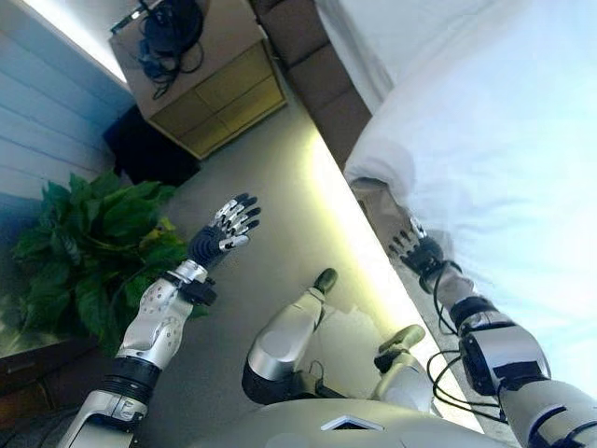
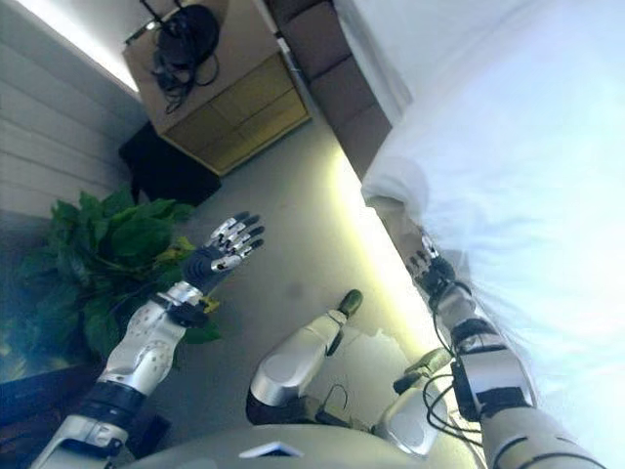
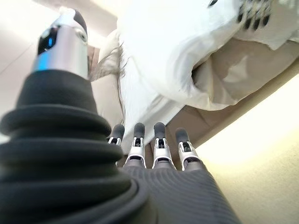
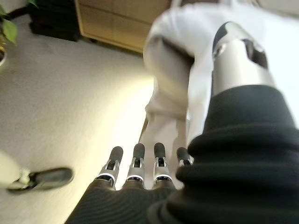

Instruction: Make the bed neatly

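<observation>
The white duvet point(image 1: 485, 159) lies over the bed on the right, its edge hanging at the near side, just beside the right hand point(image 1: 415, 247), whose fingers look straight and released. The left hand point(image 1: 224, 233) hovers open over the floor, holding nothing. A good move probably needs a firm pinch of the hanging edge, then an even pull. The bed's far end is cut off, and contact between hand and cloth is unclear.

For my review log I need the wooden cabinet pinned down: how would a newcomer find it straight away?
Start at the white bed that fills the right side of the head views, then cross the grey floor towards the wall. There stands the light wooden cabinet, next to the black box and beyond the leafy plant. Only it has dark cables heaped on top.
</observation>
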Controlling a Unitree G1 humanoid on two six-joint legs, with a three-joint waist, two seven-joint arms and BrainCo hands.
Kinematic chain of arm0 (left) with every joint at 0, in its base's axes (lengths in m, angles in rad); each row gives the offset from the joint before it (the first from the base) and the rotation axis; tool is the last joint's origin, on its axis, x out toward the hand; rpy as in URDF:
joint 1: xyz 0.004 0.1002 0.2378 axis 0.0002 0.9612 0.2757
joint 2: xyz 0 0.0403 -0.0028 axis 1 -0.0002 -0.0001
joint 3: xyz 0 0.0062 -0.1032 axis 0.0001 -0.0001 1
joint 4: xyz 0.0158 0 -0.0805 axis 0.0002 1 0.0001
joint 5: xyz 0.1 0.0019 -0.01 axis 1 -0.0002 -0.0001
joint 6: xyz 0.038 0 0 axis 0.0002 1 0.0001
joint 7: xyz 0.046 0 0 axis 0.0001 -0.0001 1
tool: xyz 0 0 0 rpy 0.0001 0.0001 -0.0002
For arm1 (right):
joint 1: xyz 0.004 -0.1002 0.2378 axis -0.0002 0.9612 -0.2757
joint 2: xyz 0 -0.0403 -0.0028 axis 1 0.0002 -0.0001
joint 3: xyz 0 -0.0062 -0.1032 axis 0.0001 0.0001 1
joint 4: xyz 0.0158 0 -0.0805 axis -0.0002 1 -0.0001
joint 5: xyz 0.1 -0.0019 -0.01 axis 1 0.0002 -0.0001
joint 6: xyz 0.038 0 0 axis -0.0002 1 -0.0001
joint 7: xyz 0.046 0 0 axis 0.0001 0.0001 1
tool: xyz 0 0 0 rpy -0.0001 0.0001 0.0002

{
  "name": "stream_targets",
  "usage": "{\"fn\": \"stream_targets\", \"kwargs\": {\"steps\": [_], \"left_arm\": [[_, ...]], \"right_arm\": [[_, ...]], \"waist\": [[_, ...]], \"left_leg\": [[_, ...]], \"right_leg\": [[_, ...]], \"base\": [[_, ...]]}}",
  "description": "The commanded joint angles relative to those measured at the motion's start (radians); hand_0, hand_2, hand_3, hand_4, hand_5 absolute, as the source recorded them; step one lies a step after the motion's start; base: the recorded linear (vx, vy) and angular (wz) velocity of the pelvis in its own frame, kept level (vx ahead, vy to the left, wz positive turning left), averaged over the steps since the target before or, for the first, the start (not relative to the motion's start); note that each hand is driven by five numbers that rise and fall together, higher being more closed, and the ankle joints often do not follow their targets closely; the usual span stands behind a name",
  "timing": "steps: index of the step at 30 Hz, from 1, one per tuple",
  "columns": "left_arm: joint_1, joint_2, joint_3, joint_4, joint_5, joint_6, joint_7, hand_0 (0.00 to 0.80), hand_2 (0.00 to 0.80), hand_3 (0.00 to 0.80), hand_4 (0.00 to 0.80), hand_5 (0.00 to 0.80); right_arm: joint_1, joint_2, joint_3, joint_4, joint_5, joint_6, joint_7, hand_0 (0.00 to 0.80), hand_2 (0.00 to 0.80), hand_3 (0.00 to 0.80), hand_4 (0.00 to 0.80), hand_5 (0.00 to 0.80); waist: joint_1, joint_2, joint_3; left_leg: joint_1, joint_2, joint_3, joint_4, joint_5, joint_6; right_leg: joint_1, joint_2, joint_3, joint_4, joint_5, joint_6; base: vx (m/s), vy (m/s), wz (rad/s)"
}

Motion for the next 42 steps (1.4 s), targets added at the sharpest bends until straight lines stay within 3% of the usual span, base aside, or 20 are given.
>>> {"fn": "stream_targets", "kwargs": {"steps": [1, 2, 5, 9, 12, 15, 18, 20, 22, 25, 28, 30, 33, 38, 42], "left_arm": [[-0.026, 0.004, 0.032, -0.008, 0.049, -0.102, 0.055, 0.000, 0.000, 0.000, 0.000, 0.000], [-0.028, 0.003, 0.031, -0.003, 0.053, -0.106, 0.068, 0.000, 0.000, 0.000, 0.000, 0.000], [-0.014, -0.011, 0.038, 0.022, 0.062, -0.111, 0.083, 0.000, 0.000, 0.000, 0.000, 0.000], [0.028, -0.041, 0.043, 0.064, 0.082, -0.131, 0.111, 0.000, 0.000, 0.000, 0.000, 0.000], [0.086, -0.066, 0.075, 0.103, 0.098, -0.148, 0.116, 0.000, 0.000, 0.000, 0.000, 0.000], [0.141, -0.085, 0.106, 0.112, 0.106, -0.128, 0.112, 0.000, 0.000, 0.000, 0.000, 0.000], [0.184, -0.098, 0.116, 0.132, 0.139, -0.111, 0.120, 0.000, 0.000, 0.000, 0.000, 0.000], [0.219, -0.101, 0.135, 0.139, 0.144, -0.102, 0.129, 0.000, 0.000, 0.000, 0.000, 0.000], [0.236, -0.096, 0.137, 0.149, 0.137, -0.108, 0.151, 0.000, 0.000, 0.000, 0.000, 0.000], [0.220, -0.102, 0.153, 0.172, 0.094, -0.066, 0.159, 0.000, 0.000, 0.000, 0.000, 0.000], [0.223, -0.112, 0.150, 0.174, 0.104, -0.058, 0.146, 0.000, 0.000, 0.000, 0.000, 0.000], [0.236, -0.124, 0.145, 0.178, 0.109, -0.063, 0.147, 0.000, 0.000, 0.000, 0.000, 0.000], [0.257, -0.133, 0.150, 0.194, 0.092, -0.063, 0.141, 0.000, 0.000, 0.000, 0.000, 0.000], [0.269, -0.153, 0.157, 0.198, 0.074, -0.052, 0.132, 0.000, 0.000, 0.000, 0.000, 0.000], [0.266, -0.148, 0.171, 0.190, 0.078, -0.016, 0.138, 0.000, 0.000, 0.000, 0.000, 0.000]], "right_arm": [[0.078, -0.021, -0.028, -0.040, 0.073, -0.053, 0.105, 0.000, 0.000, 0.000, 0.000, 0.000], [0.116, -0.022, -0.042, -0.050, 0.101, -0.070, 0.135, 0.000, 0.000, 0.000, 0.000, 0.000], [0.214, -0.007, -0.071, -0.098, 0.162, -0.109, 0.214, 0.000, 0.000, 0.000, 0.000, 0.000], [0.375, 0.034, -0.082, -0.362, 0.235, -0.234, 0.213, 0.000, 0.000, 0.000, 0.000, 0.000], [0.519, 0.073, -0.112, -0.598, 0.181, -0.330, 0.201, 0.000, 0.000, 0.000, 0.000, 0.000], [0.585, 0.096, -0.130, -0.690, 0.083, -0.383, 0.185, 0.000, 0.000, 0.000, 0.000, 0.000], [0.607, 0.122, -0.116, -0.725, 0.036, -0.355, 0.157, 0.000, 0.000, 0.000, 0.000, 0.000], [0.611, 0.134, -0.097, -0.725, 0.014, -0.309, 0.133, 0.000, 0.000, 0.000, 0.000, 0.000], [0.616, 0.140, -0.074, -0.705, 0.019, -0.278, 0.144, 0.000, 0.000, 0.000, 0.000, 0.000], [0.618, 0.137, -0.052, -0.656, 0.014, -0.234, 0.135, 0.000, 0.000, 0.000, 0.000, 0.000], [0.644, 0.118, -0.032, -0.646, -0.032, -0.227, 0.111, 0.000, 0.000, 0.000, 0.000, 0.000], [0.649, 0.100, -0.019, -0.669, -0.043, -0.204, 0.092, 0.000, 0.000, 0.000, 0.000, 0.000], [0.649, 0.088, 0.001, -0.691, -0.054, -0.187, 0.074, 0.000, 0.000, 0.000, 0.000, 0.000], [0.670, 0.088, 0.011, -0.758, -0.063, -0.186, 0.045, 0.000, 0.000, 0.000, 0.000, 0.000], [0.690, 0.085, 0.004, -0.772, -0.054, -0.176, 0.059, 0.000, 0.000, 0.000, 0.000, 0.000]], "waist": [[-0.045, 0.007, -0.005], [-0.059, 0.001, -0.003], [-0.102, -0.021, -0.017], [-0.165, -0.055, -0.044], [-0.221, -0.083, -0.085], [-0.250, -0.099, -0.139], [-0.262, -0.112, -0.181], [-0.267, -0.120, -0.205], [-0.271, -0.124, -0.219], [-0.287, -0.136, -0.247], [-0.295, -0.151, -0.260], [-0.297, -0.158, -0.250], [-0.292, -0.153, -0.231], [-0.272, -0.101, -0.233], [-0.266, -0.067, -0.250]], "left_leg": [[-0.016, 0.049, 0.096, -0.050, 0.030, 0.000], [-0.020, 0.054, 0.109, -0.057, 0.053, 0.005], [0.014, 0.079, 0.136, -0.088, 0.052, 0.002], [0.081, 0.105, 0.174, -0.126, 0.042, 0.000], [0.148, 0.121, 0.208, -0.157, 0.027, 0.002], [0.210, 0.130, 0.229, -0.189, 0.015, 0.005], [0.258, 0.134, 0.243, -0.186, -0.002, 0.013], [0.293, 0.147, 0.263, -0.191, -0.013, 0.014], [0.324, 0.169, 0.289, -0.199, -0.018, 0.001], [0.331, 0.211, 0.322, -0.197, 0.009, -0.024], [0.303, 0.247, 0.318, -0.135, 0.012, -0.052], [0.259, 0.265, 0.289, 0.005, 0.020, -0.057], [0.185, 0.266, 0.239, 0.100, 0.098, -0.055], [0.163, 0.313, 0.188, -0.173, 0.287, -0.108], [0.149, 0.341, 0.171, -0.293, 0.355, -0.134]], "right_leg": [[0.006, 0.002, 0.047, 0.075, 0.014, 0.043], [-0.002, 0.005, 0.043, 0.062, 0.038, 0.031], [0.005, 0.029, 0.066, 0.039, 0.038, 0.028], [0.024, 0.048, 0.097, 0.016, 0.044, 0.029], [0.051, 0.067, 0.132, -0.002, 0.039, 0.031], [0.081, 0.080, 0.161, -0.021, 0.032, 0.034], [0.088, 0.091, 0.177, 0.027, 0.031, 0.036], [0.072, 0.108, 0.164, 0.057, 0.039, 0.038], [0.112, 0.156, 0.170, -0.006, -0.005, 0.017], [0.152, 0.210, 0.184, -0.062, -0.016, -0.017], [0.174, 0.241, 0.183, -0.092, -0.019, -0.050], [0.180, 0.257, 0.193, -0.080, -0.036, -0.079], [0.187, 0.290, 0.211, -0.057, -0.060, -0.109], [0.227, 0.311, 0.215, -0.026, -0.123, -0.109], [0.263, 0.298, 0.218, 0.026, -0.194, -0.116]], "base": [[-0.167, -0.030, -0.28], [-0.159, -0.026, -0.26], [-0.096, -0.035, -0.27], [-0.033, -0.021, -0.33], [0.026, -0.005, -0.32], [0.077, -0.029, -0.42], [0.094, -0.081, -0.40], [0.077, -0.177, -0.42], [0.041, -0.275, -0.84], [0.011, -0.316, -0.51], [-0.009, -0.284, -0.12], [-0.023, -0.239, -0.11], [0.021, -0.152, -0.27], [0.143, 0.067, -0.39], [0.266, 0.100, -0.24]]}}
